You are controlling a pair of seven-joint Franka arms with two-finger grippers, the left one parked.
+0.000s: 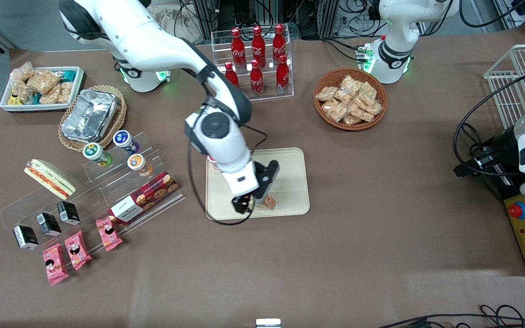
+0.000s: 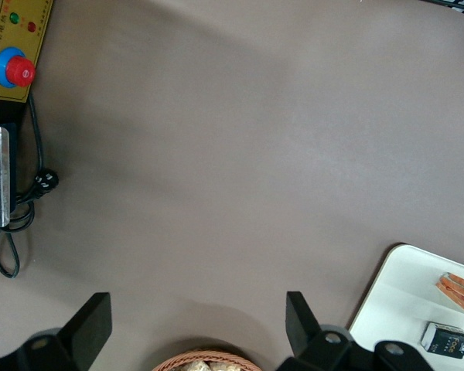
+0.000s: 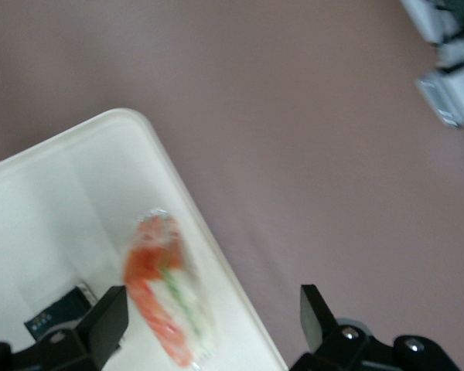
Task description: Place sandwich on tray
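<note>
Item: sandwich (image 3: 168, 297) lying on tray (image 3: 54, 201). My claw (image 1: 249, 203) above it, fingers apart, empty. Step: release done; claw lifted clear.

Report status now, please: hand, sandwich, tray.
Hand open, above tray. Sandwich lying on tray, released. Small dark box on tray beside it; nothing in the way.

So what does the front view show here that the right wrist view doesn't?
Only the front view shows the second wrapped sandwich on the clear acrylic stand, the red cola bottles and the wicker basket of snack packets. Both views show the gripper open. Both share the clear-wrapped wedge sandwich lying on the cream-beige rectangular tray.
</note>
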